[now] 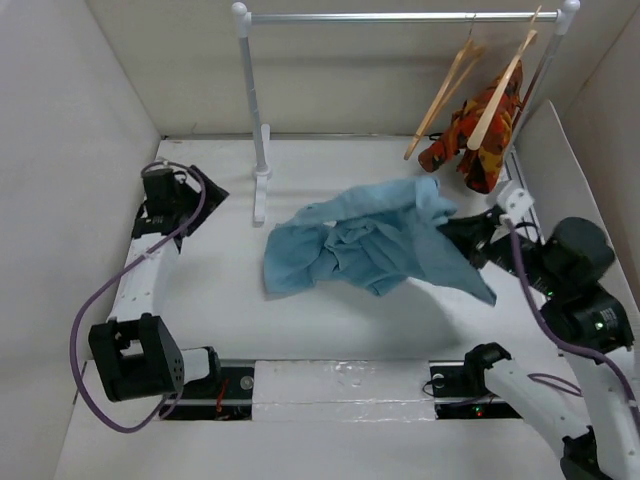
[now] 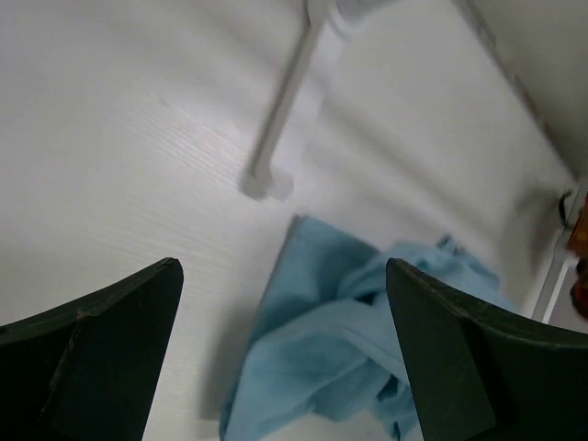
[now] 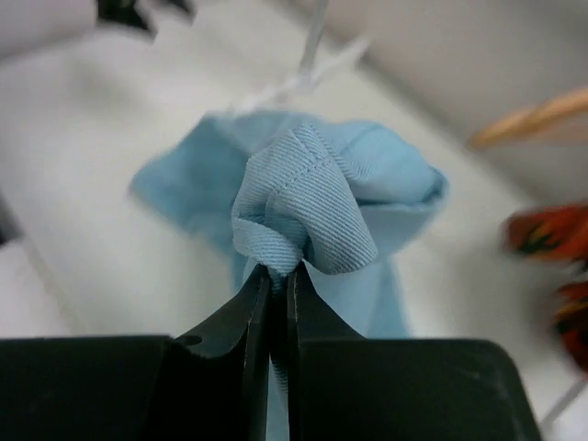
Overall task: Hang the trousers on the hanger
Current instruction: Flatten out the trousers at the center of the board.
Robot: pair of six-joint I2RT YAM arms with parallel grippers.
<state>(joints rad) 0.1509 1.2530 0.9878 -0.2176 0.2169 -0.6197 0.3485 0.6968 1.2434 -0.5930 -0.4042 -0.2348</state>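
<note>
My right gripper [image 3: 276, 276] is pinched tight on a bunched fold of the trousers [image 1: 370, 245], soft sky-blue twill lying crumpled on the worktop [image 1: 220, 320]. My left gripper [image 2: 283, 268] hangs spread and empty. I'd lift slowly, let the cloth unfurl, then carry it toward the slim wooden hanger [image 1: 440, 100] on the rail [image 1: 400, 16].

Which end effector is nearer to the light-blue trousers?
Right. The right end effector is shut on a fold of the trousers; the left end effector is open, well apart from them.
</note>
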